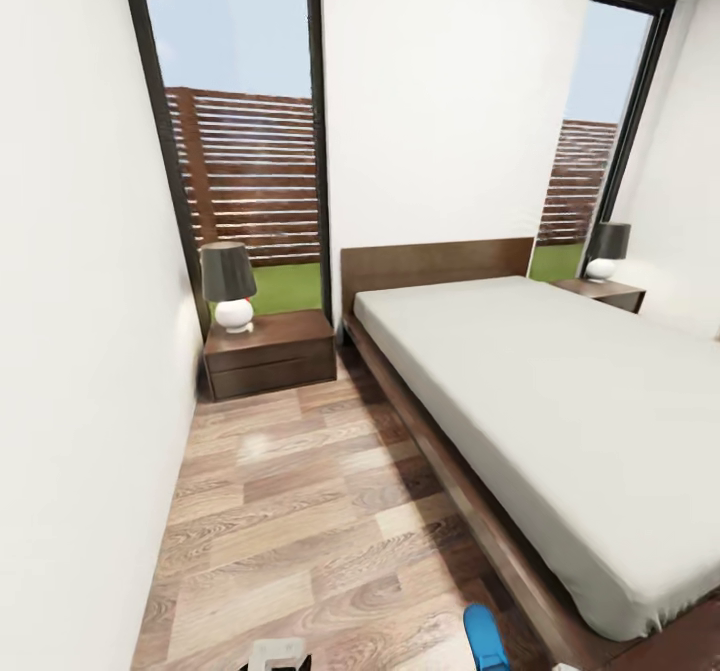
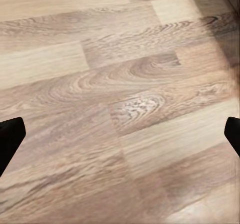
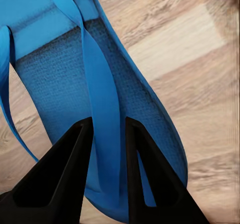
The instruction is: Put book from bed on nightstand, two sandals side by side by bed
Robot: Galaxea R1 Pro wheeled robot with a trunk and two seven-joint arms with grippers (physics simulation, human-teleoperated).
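One bright blue sandal (image 3: 60, 73) hangs over the wood floor, and my right gripper (image 3: 107, 126) is shut on its thong strap. In the head view the sandal's tip (image 1: 485, 636) shows at the bottom edge, beside the bed's foot corner. The bed (image 1: 560, 401) has a bare light-grey mattress and a dark wooden base; the book is out of view. A dark nightstand (image 1: 270, 351) stands left of the headboard and another nightstand (image 1: 605, 294) at the far right. My left gripper (image 2: 120, 134) is open over bare floor planks, its black fingertips (image 2: 10, 139) wide apart.
A lamp (image 1: 228, 286) with a dark shade sits on the left nightstand, and a second lamp (image 1: 606, 249) on the right one. A white wall (image 1: 80, 351) runs close along the left. The plank floor (image 1: 300, 511) forms an aisle between wall and bed.
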